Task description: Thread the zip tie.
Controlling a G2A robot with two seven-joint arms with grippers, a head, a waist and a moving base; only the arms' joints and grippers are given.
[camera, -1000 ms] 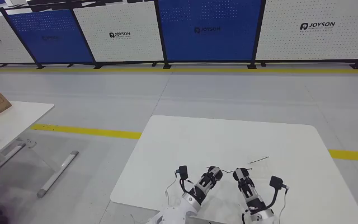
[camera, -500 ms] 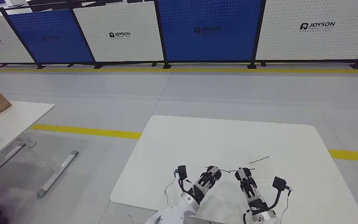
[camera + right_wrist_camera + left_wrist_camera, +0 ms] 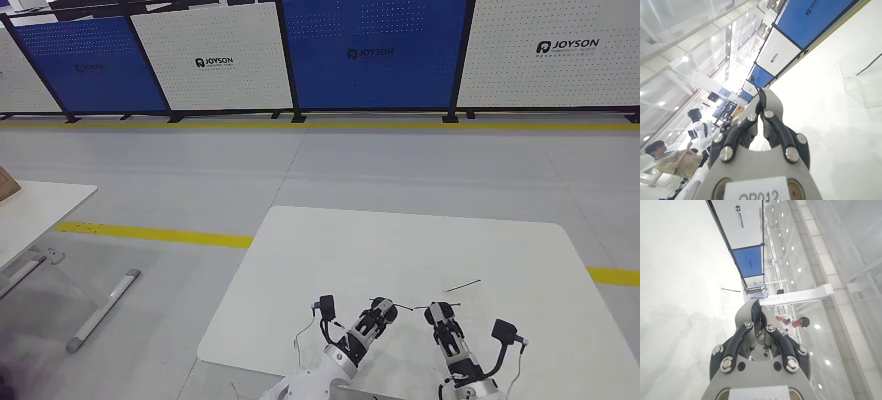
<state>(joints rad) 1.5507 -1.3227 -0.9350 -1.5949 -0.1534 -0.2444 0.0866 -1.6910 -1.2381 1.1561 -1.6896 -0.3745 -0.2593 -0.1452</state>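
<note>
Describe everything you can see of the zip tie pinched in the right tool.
The zip tie is a thin black strap, plastic by its look, ending in a small blocky head. A short, slightly curved stretch sticks out past the tips of the right tool, whose fingers are shut on it. It is held clear of the white table; another thin stretch shows on the other side of the fingers.

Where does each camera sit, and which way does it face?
Top view: above the arms, facing down at the table; left gripper, right gripper show.
Left wrist view: on that wrist, facing past its fingers across the table.
Right wrist view: likewise; fingers hold the zip tie.
Shared: all show the loose zip tie.
</note>
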